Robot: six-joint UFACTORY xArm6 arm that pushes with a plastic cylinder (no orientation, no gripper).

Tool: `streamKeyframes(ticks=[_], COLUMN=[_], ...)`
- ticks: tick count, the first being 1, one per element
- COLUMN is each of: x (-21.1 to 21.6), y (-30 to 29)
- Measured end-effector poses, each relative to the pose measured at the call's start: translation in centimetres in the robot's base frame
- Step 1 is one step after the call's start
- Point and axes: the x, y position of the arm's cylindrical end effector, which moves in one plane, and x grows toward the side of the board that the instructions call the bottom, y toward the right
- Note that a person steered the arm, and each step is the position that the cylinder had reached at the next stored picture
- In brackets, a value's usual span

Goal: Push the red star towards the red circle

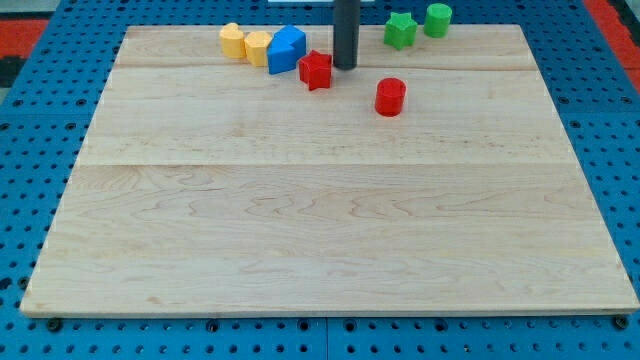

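our tip [346, 67]: just right of the red star [315, 70]
red circle [390, 97]: lower right, apart
pincer: we have none, only a rod

Straight dark rod [345, 34], smooth, cylindrical

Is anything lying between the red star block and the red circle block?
No block: in the camera view only bare wooden board separates the red star block from the red circle block. My tip stands just right of the star.
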Motion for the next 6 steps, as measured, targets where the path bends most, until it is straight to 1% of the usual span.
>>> streamKeyframes(ticks=[1, 2, 3, 4, 5, 6], x=[-0.7, 2.0, 3.5, 5.0, 3.8, 3.4], y=[-4.1, -6.3, -4.2, 1.2, 2.4, -1.4])
